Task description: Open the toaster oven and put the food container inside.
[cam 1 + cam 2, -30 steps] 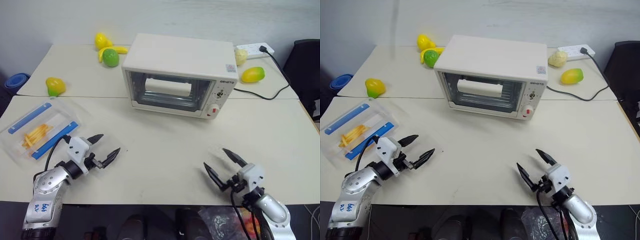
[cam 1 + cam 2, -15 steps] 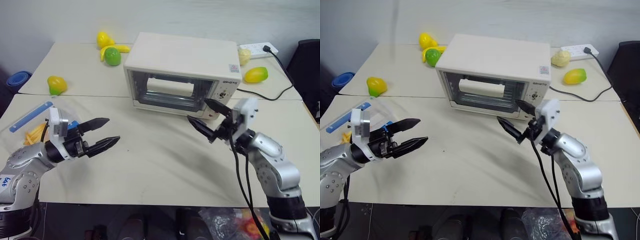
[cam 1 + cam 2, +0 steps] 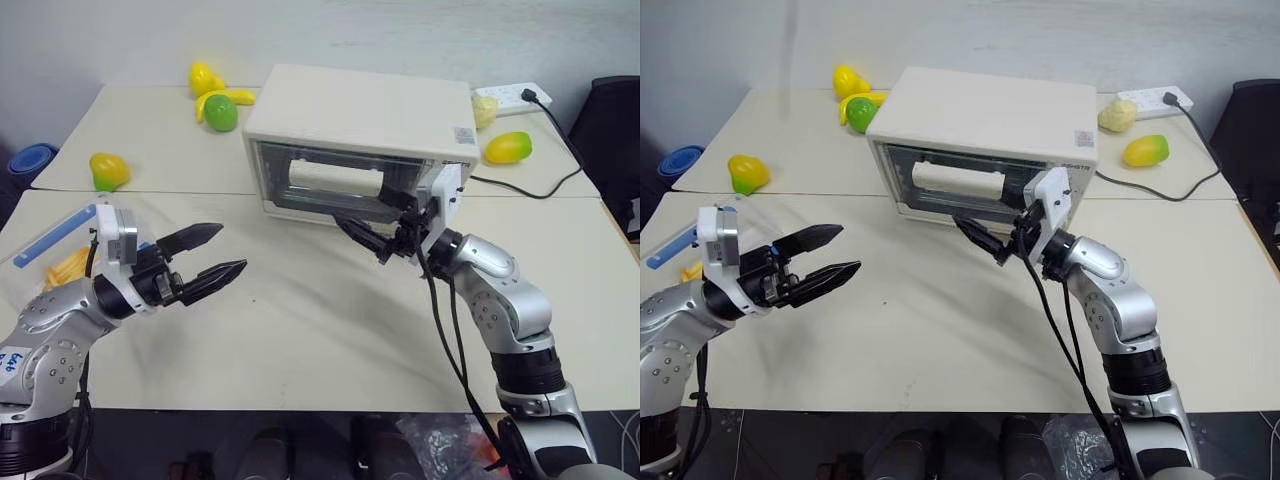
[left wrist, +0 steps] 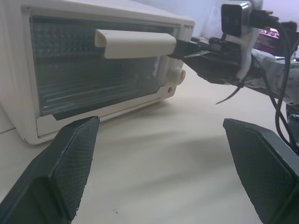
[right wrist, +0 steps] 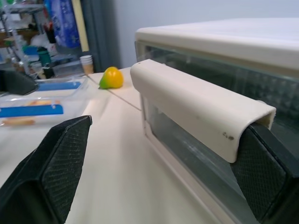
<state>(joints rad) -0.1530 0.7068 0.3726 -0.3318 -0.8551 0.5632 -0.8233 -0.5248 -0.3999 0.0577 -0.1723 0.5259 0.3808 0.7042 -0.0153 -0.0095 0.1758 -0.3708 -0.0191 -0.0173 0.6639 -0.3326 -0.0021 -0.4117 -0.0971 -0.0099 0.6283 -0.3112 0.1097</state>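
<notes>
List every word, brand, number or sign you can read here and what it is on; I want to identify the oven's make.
Only "646" can be read, handwritten in blue on the left arm's white label.
Brand print on the toaster oven, front, above the knobs: too small to read.
Sticker on the oven's top, front right corner: too small to read.
Faint marks on the door handle's end: too blurred to read.

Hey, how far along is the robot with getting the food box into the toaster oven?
Nothing is finished: the boxy cream-white toaster oven has its glass door shut. In hand: the open right claw sits at the cream door handle, not yet closed on it. Left: pull the door down, then fetch the clear plastic food container with blue strips lying beside the open, empty left claw and slide it inside.
</notes>
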